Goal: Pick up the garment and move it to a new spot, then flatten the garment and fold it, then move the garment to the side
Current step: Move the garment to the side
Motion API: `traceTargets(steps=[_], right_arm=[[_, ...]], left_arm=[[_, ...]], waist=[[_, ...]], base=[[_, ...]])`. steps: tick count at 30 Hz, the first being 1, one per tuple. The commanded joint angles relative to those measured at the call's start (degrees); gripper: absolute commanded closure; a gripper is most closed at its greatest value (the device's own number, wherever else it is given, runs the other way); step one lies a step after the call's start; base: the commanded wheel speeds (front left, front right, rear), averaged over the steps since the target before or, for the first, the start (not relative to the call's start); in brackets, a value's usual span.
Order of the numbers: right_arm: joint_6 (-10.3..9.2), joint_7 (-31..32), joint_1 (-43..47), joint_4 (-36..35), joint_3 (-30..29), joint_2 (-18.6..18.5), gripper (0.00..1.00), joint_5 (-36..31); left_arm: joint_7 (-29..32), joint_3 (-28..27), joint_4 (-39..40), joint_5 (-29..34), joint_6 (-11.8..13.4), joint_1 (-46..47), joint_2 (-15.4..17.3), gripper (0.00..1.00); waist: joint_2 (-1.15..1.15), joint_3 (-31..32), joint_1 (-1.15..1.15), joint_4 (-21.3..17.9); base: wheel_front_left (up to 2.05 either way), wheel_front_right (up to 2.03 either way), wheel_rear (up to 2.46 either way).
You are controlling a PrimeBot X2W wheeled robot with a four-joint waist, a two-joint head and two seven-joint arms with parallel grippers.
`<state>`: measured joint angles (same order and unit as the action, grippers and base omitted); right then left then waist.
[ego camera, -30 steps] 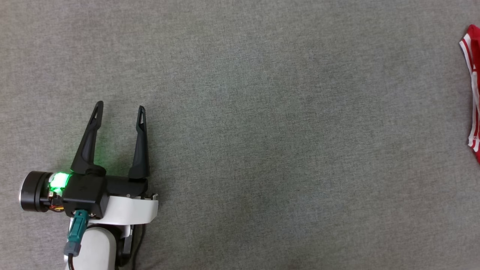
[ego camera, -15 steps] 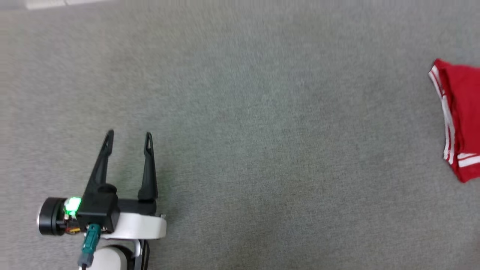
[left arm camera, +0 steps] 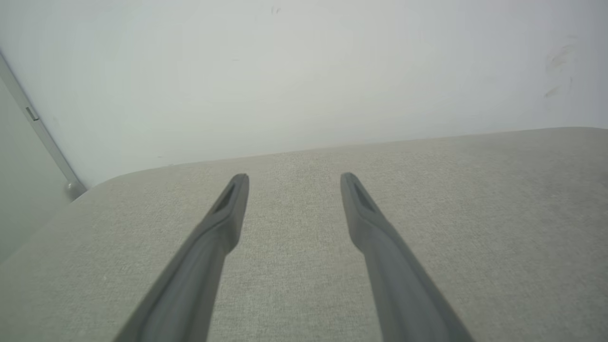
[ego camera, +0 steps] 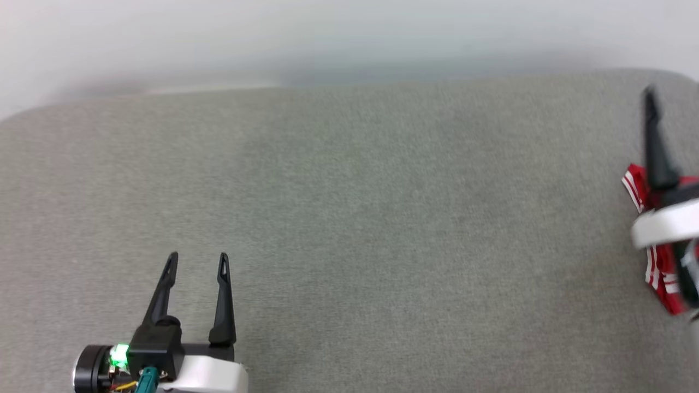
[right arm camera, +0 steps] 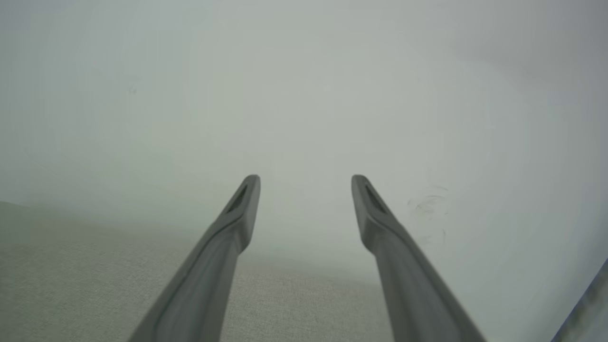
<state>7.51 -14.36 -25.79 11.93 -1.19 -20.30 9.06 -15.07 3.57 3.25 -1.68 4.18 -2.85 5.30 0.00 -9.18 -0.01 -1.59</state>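
The red garment [ego camera: 661, 275] is lying at the right side of the grey table [ego camera: 349, 218], partly under the right gripper [right arm camera: 305, 180], whose fingers are standing apart and empty, seemingly because it is already set aside, while the left gripper [ego camera: 197, 256] is waiting open, well apart.
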Motion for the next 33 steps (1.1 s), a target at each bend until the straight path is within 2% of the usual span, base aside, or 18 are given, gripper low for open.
traceTargets(steps=[1, 7, 16, 25, 33], right_arm=[[-0.04, -0.35, 1.79, -0.74, 0.04, 0.98, 0.0, 0.12], [-0.04, -0.79, 11.58, -3.12, 0.04, 7.34, 0.0, 0.66], [-0.04, -0.81, 22.48, -5.93, -0.69, 12.72, 0.0, 0.72], [-0.05, -0.79, 31.0, -9.18, -2.17, 15.36, 0.0, -0.11], [-0.05, -0.8, 34.64, -11.0, -3.23, 16.74, 0.0, -0.39]], left_arm=[[-0.12, 0.09, -0.19, 0.13, -0.1, -0.63, -0.01, 0.0], [-0.11, -0.26, -0.79, 0.23, -0.47, -2.45, -0.08, 0.0], [-0.12, -0.91, -2.41, 0.25, -1.13, -4.26, -0.22, 0.0], [-0.12, -0.5, -3.64, -0.22, -2.14, -6.08, -0.73, 0.0], [-0.12, -0.52, -3.75, -0.77, -3.27, -6.64, -1.21, 0.0]], waist=[[0.0, 1.93, 0.01, 1.52], [0.0, 4.69, 0.01, 2.98], [0.0, 7.91, 0.01, 4.39], [0.0, 10.02, 0.01, 5.33], [0.0, 11.08, 0.01, 5.58]], base=[[0.0, 0.0, 0.0], [0.0, 0.0, 0.0], [0.0, 0.0, 0.0], [0.0, 0.0, 0.0], [0.0, 0.0, 0.0]])
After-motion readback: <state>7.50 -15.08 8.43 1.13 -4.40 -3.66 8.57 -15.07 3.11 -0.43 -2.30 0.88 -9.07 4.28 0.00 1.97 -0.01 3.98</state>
